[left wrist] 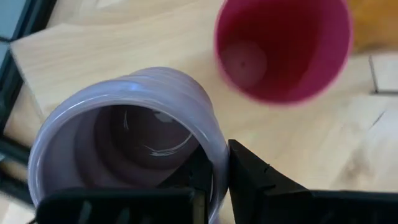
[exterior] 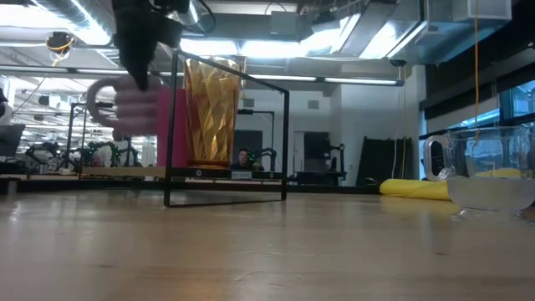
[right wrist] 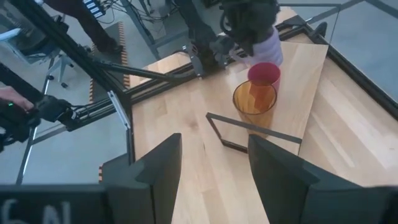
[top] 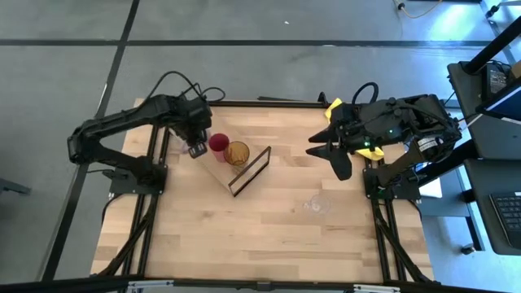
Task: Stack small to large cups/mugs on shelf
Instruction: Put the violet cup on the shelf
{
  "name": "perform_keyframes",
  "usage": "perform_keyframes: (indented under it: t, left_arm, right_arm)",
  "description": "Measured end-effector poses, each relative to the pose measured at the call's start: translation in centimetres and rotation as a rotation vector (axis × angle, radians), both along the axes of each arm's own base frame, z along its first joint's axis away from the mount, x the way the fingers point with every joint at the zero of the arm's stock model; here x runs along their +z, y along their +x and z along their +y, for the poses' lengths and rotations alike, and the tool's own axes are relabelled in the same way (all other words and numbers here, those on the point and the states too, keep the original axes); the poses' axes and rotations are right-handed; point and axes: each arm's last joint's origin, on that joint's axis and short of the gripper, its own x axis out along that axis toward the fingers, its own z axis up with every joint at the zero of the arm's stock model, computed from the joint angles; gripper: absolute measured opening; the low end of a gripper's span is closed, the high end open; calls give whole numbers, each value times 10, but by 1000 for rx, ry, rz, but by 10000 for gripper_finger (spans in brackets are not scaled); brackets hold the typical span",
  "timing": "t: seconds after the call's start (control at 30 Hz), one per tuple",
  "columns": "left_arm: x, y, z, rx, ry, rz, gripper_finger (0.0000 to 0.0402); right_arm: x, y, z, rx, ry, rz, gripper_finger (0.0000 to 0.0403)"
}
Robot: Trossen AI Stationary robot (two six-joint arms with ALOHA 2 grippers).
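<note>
The shelf board [top: 213, 165] lies on the table with its black wire frame [top: 250, 171] upright at its near end. The amber tumbler [top: 237, 152] and the red cup [top: 218, 143] stand side by side on the board. My left gripper [top: 196, 140] is shut on the purple mug [left wrist: 124, 143], beside the red cup [left wrist: 280, 50] on its left. The clear glass [top: 317, 203] stands on the table to the right, near the front. My right gripper [right wrist: 211, 168] is open and empty, above the table's right part. My left gripper holds the purple mug by its rim wall [left wrist: 214, 165], one finger inside the mug and one outside. The fingers come from above, pointing down. The mug [exterior: 125, 109] hangs mouth up, clear of the board, its handle [exterior: 99, 104] on the side away from the red cup.
A yellow cloth [top: 334, 106] lies at the table's far right edge, behind my right arm. The wire frame [exterior: 226, 125] stands between the cups and the table's near part. The near half of the table shows bare wood [top: 260, 236].
</note>
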Motion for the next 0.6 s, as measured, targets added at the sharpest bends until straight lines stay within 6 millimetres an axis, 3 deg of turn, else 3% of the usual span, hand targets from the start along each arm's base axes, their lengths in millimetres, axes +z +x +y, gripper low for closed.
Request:
perform_keyframes:
  t: [0.33, 0.6]
  left_arm:
    - [-35, 4, 16, 24, -21, -18, 29]
    - [-34, 2, 31, 3, -11, -85, 28]
  right_arm:
    - [0, 0, 0, -1, -9, -1, 186]
    - [0, 0, -1, -22, -21, -4, 186]
